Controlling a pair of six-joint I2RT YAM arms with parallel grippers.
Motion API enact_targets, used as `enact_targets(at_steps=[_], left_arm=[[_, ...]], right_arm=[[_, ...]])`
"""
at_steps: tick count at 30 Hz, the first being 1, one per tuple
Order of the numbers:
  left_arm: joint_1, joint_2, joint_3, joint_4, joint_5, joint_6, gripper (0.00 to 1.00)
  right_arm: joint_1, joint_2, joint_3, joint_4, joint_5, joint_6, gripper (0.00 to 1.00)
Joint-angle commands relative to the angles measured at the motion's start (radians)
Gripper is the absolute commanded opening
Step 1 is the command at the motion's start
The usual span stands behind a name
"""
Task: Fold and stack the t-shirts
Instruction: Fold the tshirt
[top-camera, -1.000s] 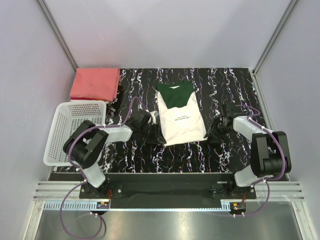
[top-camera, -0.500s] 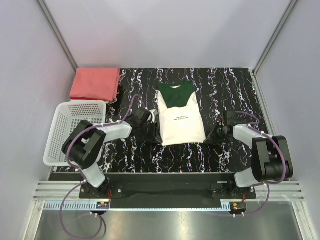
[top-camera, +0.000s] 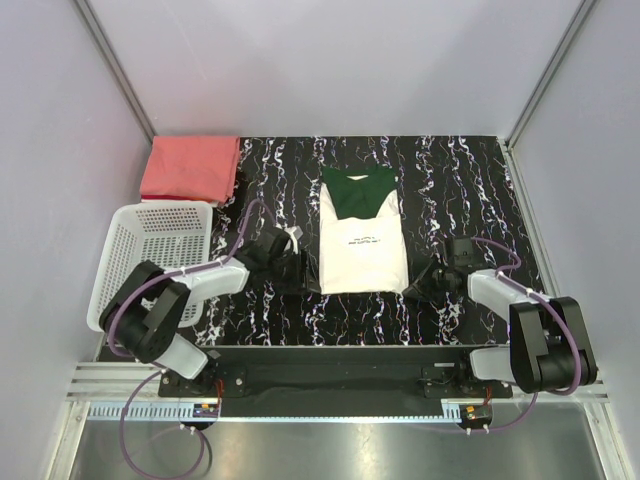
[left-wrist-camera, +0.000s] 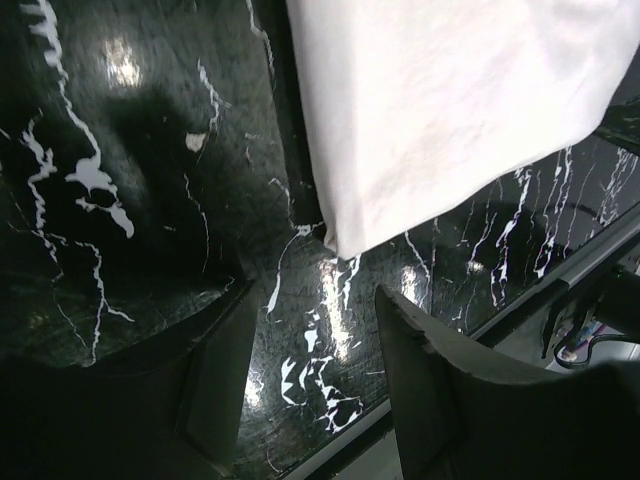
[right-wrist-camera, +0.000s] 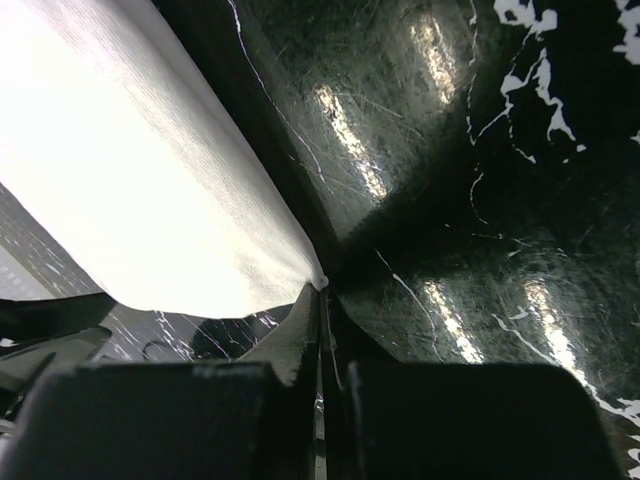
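Right gripper (right-wrist-camera: 322, 300) is pinched closed on the near right corner of the cream-white t-shirt (top-camera: 362, 250), which lies centrally, long axis 12 to 6. Left gripper (left-wrist-camera: 310, 325) gapes empty, the near left corner just beyond its tips at 3 o'clock. Salmon-red t-shirt (top-camera: 190, 168) lies folded at 10 o'clock.
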Motion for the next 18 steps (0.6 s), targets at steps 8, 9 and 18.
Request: enact_targets(at_steps=[8, 9, 18], left_arm=[[-0.014, 0.055, -0.059, 0.198, 0.032, -0.108, 0.55], [-0.019, 0.058, -0.057, 0.198, 0.034, -0.113, 0.55], [-0.048, 0.084, -0.051, 0.175, 0.014, -0.105, 0.49]], right_arm=[[0.027, -0.068, -0.039, 0.032, 0.012, 0.052, 0.0], [0.027, -0.073, -0.042, 0.033, 0.016, 0.052, 0.0], [0.028, -0.076, -0.055, 0.036, 0.013, 0.046, 0.0]])
